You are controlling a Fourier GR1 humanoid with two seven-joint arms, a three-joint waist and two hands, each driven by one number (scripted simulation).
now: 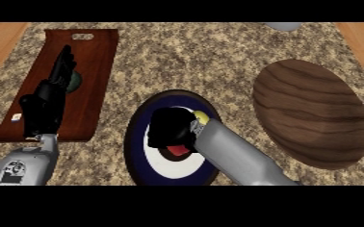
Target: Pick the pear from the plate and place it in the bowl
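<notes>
- Grasping of the pear point(201, 118) is judged to be the step in hand. Only a small red patch of it is seen, just below the right hand's fingers; the rest is hidden under the palm.
- The right hand's fingers are curled into a black clump round the pear, so the fruit is taken as gripped. Whether it is clear of the plate cannot be told.
- The plate point(136, 144) lies directly beneath that hand, with a dark blue rim and a white ring.
- The wooden bowl point(309, 110) is set well apart to the hand's right, beyond the forearm, with granite counter point(192, 57) between.
- Next, a lift clear of the plate's rim is called for, then a carry rightward over the bowl's near edge. The fingers should be opened only once the pear is above the hollow.
- The left hand point(46, 103) is held open, fingers straight, far to the left over a brown cutting board point(96, 67). A dark green thing point(75, 81) is half hidden behind its fingers.
- Counted: one pear, one plate, one bowl, one cutting board, one dark green thing and two hands. One grey object point(284, 26) is cut off at the far edge.
</notes>
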